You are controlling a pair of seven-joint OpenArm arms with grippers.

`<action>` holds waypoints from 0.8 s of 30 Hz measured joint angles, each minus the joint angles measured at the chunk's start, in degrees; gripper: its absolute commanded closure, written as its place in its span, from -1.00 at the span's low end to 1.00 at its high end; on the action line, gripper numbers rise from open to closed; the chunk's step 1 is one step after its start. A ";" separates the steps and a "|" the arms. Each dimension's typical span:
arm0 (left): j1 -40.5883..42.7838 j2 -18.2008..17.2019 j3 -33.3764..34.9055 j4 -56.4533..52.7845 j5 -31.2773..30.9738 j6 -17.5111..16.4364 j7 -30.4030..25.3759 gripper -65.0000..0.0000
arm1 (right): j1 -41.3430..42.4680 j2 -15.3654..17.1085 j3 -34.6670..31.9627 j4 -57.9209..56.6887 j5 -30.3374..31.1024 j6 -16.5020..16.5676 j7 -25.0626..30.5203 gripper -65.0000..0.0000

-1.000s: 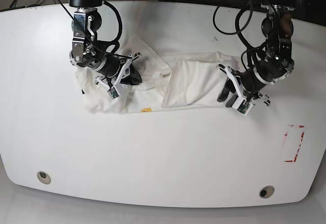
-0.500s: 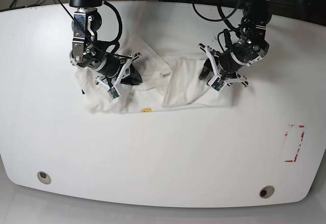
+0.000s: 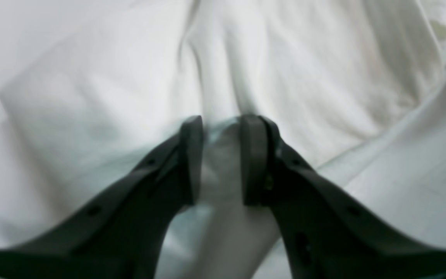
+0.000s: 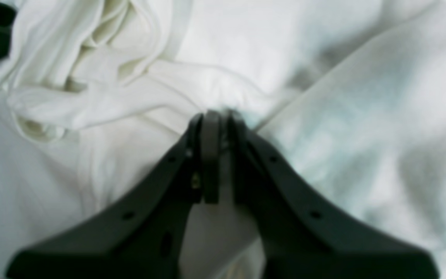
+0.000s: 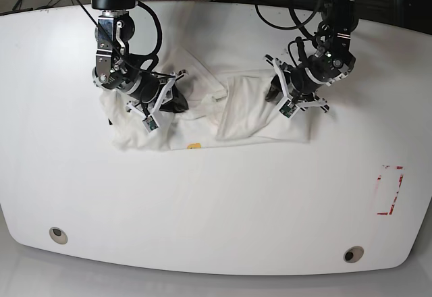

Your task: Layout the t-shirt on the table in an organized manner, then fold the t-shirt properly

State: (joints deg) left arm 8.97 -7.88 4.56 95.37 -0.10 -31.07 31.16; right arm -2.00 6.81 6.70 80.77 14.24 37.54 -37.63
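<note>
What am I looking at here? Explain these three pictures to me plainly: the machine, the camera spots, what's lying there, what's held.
This is a robot with two arms. The base view looks down on a white table. A crumpled white t-shirt lies on it, with a red tape outline off to one side. The other two pictures come from cameras on the wrists, looking along the black fingers. The right gripper is pinched shut on a fold of the t-shirt. The left gripper has its jaws slightly apart, with a ridge of cloth between them.

A robotics lab: a big white table [image 5: 216, 202] with cables [image 5: 297, 23] trailing behind.
</note>
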 measured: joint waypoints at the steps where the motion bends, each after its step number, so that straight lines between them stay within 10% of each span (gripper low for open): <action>1: 0.13 -0.11 -0.02 1.36 0.17 0.02 0.33 0.54 | 0.00 0.00 0.02 0.00 0.00 0.00 0.00 0.85; 24: 1.05 -1.92 -10.84 3.45 -0.07 0.00 -0.46 0.54 | -0.31 -0.11 0.00 3.65 -1.60 -1.07 -3.58 0.85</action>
State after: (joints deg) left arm 10.02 -9.80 -6.28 98.83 -0.16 -31.07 30.70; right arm -2.31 6.70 6.70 84.42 12.64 36.47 -41.21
